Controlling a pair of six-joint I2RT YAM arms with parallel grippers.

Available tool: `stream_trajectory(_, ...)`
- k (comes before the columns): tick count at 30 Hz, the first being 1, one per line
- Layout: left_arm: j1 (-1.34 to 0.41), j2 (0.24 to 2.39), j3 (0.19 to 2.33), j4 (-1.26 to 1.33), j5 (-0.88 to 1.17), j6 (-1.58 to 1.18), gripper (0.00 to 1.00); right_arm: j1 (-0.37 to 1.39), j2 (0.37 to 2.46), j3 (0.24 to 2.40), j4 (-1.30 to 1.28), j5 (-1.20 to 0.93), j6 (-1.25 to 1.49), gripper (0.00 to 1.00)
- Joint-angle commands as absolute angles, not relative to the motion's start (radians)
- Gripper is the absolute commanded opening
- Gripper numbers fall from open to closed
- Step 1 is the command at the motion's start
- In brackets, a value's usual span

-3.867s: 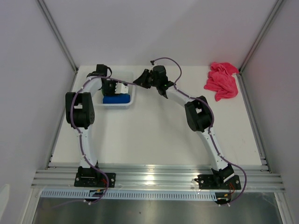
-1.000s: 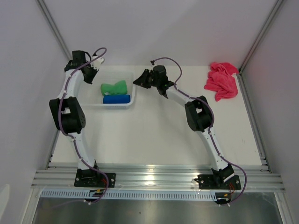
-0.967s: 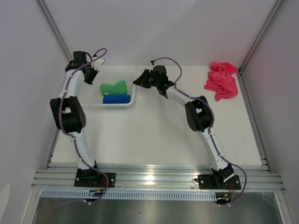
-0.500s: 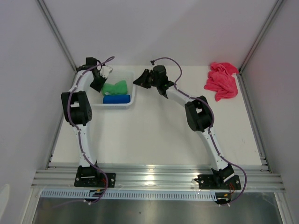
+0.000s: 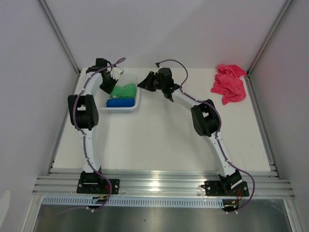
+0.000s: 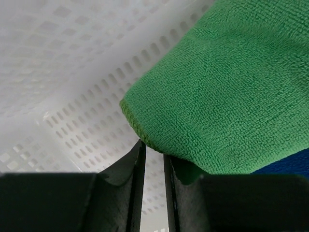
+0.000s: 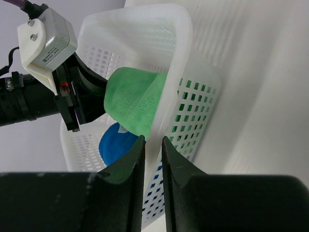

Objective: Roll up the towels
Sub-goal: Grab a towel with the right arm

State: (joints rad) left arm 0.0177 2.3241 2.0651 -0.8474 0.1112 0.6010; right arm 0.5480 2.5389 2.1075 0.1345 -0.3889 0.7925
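While the right gripper (image 7: 153, 141) clamps the right-hand rim of the white basket (image 7: 179, 53) and steadies it, the left gripper (image 6: 152, 151) points down inside. Its jaws are a narrow slit apart with nothing between them, the tips just beside the edge of the green towel (image 6: 231, 87). That towel lies bundled in the basket against the blue towel (image 5: 119, 102), which looks rolled. The pink towel (image 5: 228, 83) sits crumpled at the far right of the tabletop (image 5: 159, 140), well apart. Settling the green roll seems the step in hand. Next, the pink one needs fetching, spreading flat and rolling, which calls for both grippers to leave the basket.
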Motion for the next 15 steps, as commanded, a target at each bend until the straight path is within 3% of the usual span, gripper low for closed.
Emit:
stream_trajectory(1, 0.006, 2.327, 2.105, -0.83, 0.152, 0.575, 0.24, 0.551, 2.51, 2.092, 0.081, -0.365, 0.742, 0.13)
stream_trajectory(7, -0.014, 2.326, 2.106, -0.799, 0.077, 0.571, 0.24, 0.551, 2.502, 2.091, 0.078, -0.362, 0.738, 0.14)
stream_trajectory(12, -0.003, 2.295, 2.105, -0.737, 0.005, 0.558, 0.39, 0.551, 2.502, 2.091, 0.078, -0.357, 0.741, 0.17)
stream_trajectory(15, -0.003, 2.267, 2.106, -0.709, -0.081, 0.583, 0.43, 0.551, 2.499, 2.091, 0.078, -0.353, 0.742, 0.24)
